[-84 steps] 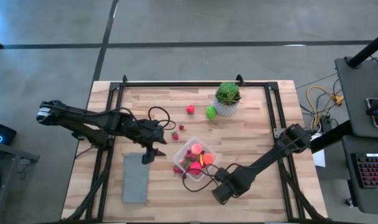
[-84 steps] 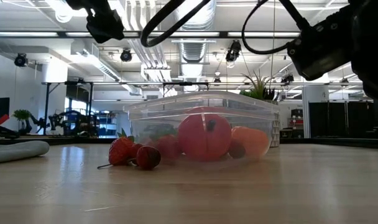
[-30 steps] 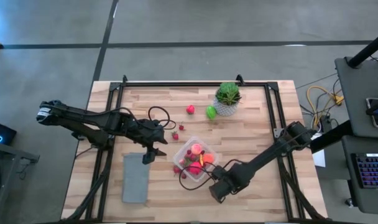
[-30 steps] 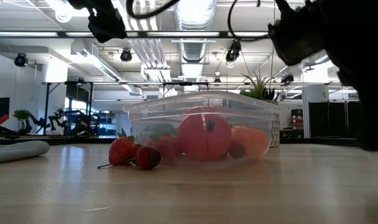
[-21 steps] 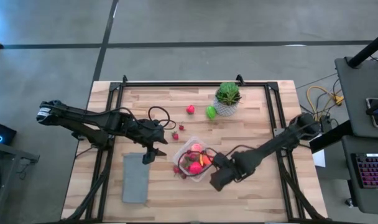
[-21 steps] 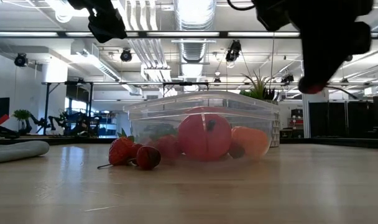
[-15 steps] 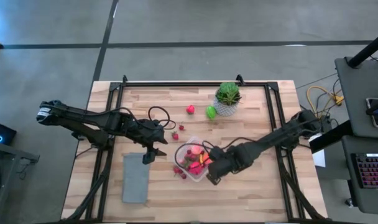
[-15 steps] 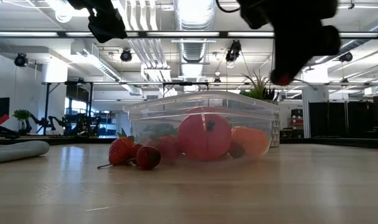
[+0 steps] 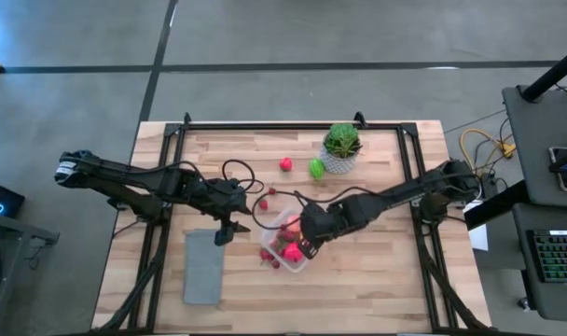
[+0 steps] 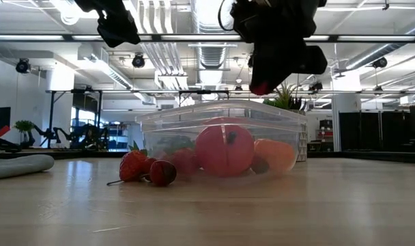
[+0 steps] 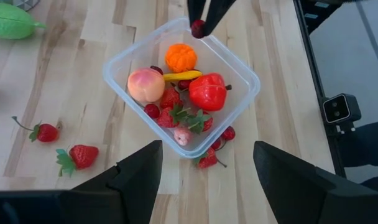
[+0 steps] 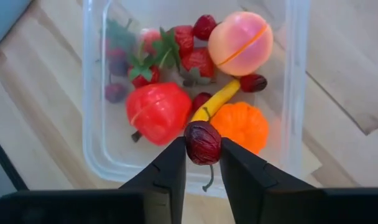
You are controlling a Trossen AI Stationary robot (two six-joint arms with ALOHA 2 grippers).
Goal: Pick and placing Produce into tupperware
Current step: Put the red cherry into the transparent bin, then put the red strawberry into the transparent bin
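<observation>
Right wrist view looks straight down past the right gripper (image 12: 203,163), whose two dark fingers are clamped on a small dark red cherry (image 12: 202,142) with a thin stem hanging below it. The cherry hangs in the air above the clear plastic box (image 12: 296,93), over the box's inside and close to one wall. Under it in the box lie a red tomato-like piece (image 12: 158,112), an orange piece (image 12: 241,127), a slim yellow piece (image 12: 217,100), a pink peach (image 12: 240,43) and several strawberries (image 12: 195,61) with green leaves.

From the high view, the right arm reaches in from the table's right side and its gripper (image 9: 309,235) sits over the right part of the box (image 9: 285,245), near the middle of the wooden table (image 9: 377,280). The left gripper (image 9: 226,231) hovers just left of the box, beside the upper end of a flat grey mat (image 9: 202,267); its fingers are spread wide apart and hold nothing, as the left wrist view shows.

Some produce lies outside the box: red berries (image 9: 269,258) just against its lower left side, two small red pieces (image 9: 263,203) up and to the left of it, a red piece (image 9: 285,164) and a bright green piece (image 9: 316,168) farther up, beside a potted plant (image 9: 341,146).

In the low view the cherry (image 10: 260,87) is held above the box rim (image 10: 221,108), not touching it.
</observation>
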